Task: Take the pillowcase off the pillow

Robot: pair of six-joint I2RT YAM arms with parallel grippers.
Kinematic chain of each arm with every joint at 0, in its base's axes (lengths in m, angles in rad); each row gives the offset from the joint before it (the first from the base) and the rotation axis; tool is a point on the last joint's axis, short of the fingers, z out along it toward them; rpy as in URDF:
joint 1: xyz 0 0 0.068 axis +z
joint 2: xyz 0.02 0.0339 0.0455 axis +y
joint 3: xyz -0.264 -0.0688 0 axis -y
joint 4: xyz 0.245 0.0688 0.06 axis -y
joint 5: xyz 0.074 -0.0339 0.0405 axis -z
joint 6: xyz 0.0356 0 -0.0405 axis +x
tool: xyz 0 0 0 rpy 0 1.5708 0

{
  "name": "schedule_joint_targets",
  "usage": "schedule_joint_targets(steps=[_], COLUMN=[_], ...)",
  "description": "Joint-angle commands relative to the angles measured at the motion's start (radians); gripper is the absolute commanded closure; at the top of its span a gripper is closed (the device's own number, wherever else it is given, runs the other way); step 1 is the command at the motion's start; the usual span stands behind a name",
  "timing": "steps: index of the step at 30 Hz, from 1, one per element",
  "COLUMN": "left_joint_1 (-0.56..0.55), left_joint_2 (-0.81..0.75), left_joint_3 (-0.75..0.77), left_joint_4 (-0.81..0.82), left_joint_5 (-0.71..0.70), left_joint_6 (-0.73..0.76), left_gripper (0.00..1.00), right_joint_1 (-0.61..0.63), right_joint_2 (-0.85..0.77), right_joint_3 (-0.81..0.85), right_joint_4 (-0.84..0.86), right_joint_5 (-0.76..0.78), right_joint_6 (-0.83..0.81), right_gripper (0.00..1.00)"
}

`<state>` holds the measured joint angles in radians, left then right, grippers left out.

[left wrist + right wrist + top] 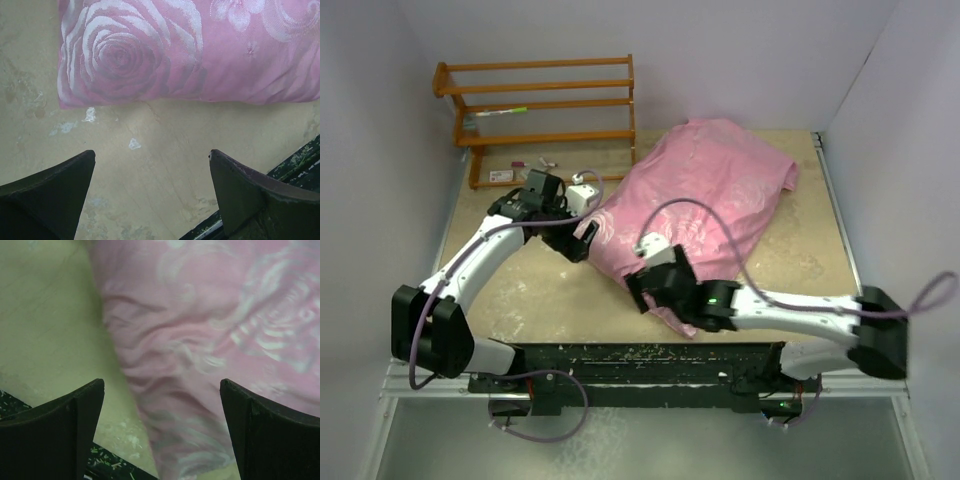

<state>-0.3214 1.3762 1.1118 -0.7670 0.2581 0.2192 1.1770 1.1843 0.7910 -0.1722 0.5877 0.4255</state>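
Pink glossy rose-patterned pillowcase (710, 190) is laid diagonally on the beige table (540, 290), its near end overhung by the right gripper (161, 382), the left gripper (152, 155) beside it, both spread empty.

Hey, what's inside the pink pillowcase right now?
The pillowcase bulges, plump and full, so something fills it. No cream pillow shows in any view: pink fabric covers it completely.

Left arm (478, 256), right arm (800, 308): white links, black joints, purple cables (692, 204), possibly green LED (713, 297).
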Motion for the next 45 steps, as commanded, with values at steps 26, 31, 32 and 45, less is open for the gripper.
schedule_joint_targets(steps=[26, 31, 32, 45], left_joint_1=[0.326, 0.258, 0.213, -0.019], left_joint_2=[-0.139, -0.215, -0.231, -0.513], left_joint_3=[-0.002, -0.013, -0.011, 0.151], left_joint_4=[-0.064, -0.059, -0.057, -0.049], left_joint_5=[0.345, 0.352, 0.319, 0.314], left_joint_6=[0.152, 0.204, 0.207, 0.651], left_gripper=[0.01, 0.01, 0.01, 0.01], right_joint_1=[-0.088, -0.163, -0.172, -0.188], right_joint_2=[0.562, 0.321, 0.294, 0.169], right_joint_3=[0.349, 0.27, 0.288, 0.531], right_joint_4=[-0.064, 0.116, 0.112, 0.088], right_joint_5=[0.082, -0.115, -0.139, -0.542], right_joint_6=[-0.112, -0.067, -0.071, -0.148], right_gripper=[0.37, 0.96, 1.0, 1.0])
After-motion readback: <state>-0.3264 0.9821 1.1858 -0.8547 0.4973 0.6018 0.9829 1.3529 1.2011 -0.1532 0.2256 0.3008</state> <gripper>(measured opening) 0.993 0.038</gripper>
